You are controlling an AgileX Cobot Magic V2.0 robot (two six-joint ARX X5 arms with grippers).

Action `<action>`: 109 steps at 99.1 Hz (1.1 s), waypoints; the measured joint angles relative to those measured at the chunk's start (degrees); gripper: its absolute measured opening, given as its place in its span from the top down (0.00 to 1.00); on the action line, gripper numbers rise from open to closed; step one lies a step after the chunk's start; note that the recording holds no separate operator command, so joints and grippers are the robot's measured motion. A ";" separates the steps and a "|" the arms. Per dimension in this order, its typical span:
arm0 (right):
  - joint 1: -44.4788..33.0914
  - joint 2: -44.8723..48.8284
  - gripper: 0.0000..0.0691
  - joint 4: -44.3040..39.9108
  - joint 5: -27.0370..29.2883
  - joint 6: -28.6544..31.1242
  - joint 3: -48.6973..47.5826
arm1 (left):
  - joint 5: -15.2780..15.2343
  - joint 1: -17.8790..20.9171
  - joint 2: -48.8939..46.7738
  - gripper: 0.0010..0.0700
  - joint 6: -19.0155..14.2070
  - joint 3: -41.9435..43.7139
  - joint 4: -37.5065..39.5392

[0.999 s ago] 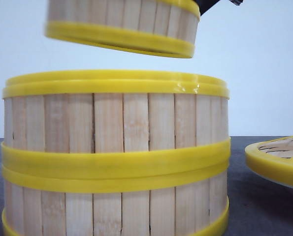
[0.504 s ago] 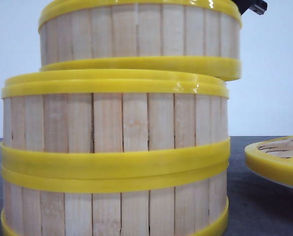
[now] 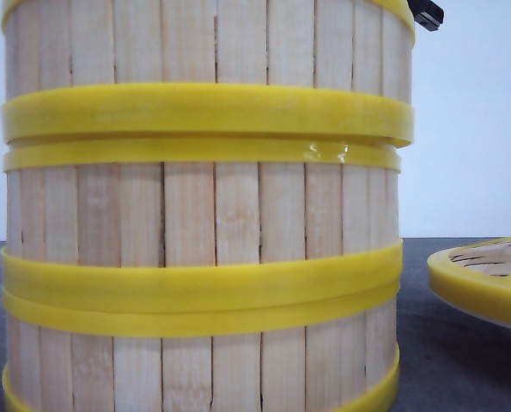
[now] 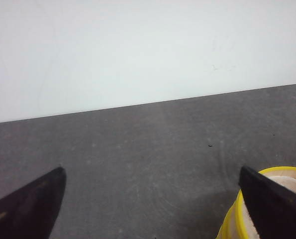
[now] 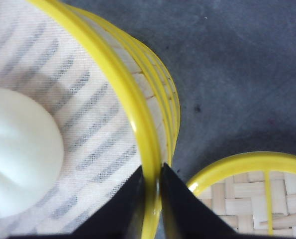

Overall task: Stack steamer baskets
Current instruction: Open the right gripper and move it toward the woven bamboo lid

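- The top steamer basket (image 3: 208, 51) sat on the two baskets below (image 3: 203, 283), its bottom rim resting on theirs, slightly askew at the right edge.
- The right pincer (image 5: 151, 199) was pinching that top basket's rim, one finger inside, one outside.
- Inside the basket, near the inner finger, lay a white bun (image 5: 18, 149) on striped cloth (image 5: 88, 124).
- Just beyond the outer finger sat the woven lid (image 5: 247, 194), on the dark table (image 5: 237, 74).
- The left pincer (image 4: 152, 209) was spread wide over bare table, gripping nothing, a basket rim just behind one finger.
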 joint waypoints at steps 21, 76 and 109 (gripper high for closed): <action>-0.04 0.02 0.96 0.00 0.13 -0.13 0.00 | 0.00 0.00 0.00 0.04 0.00 0.00 0.00; 0.00 0.02 0.85 0.00 -0.09 -0.44 0.00 | 0.00 0.00 0.00 0.04 0.00 0.00 0.00; -0.57 0.15 0.62 0.00 -0.07 -2.14 3.43 | 0.00 0.00 0.00 0.04 0.00 0.00 0.00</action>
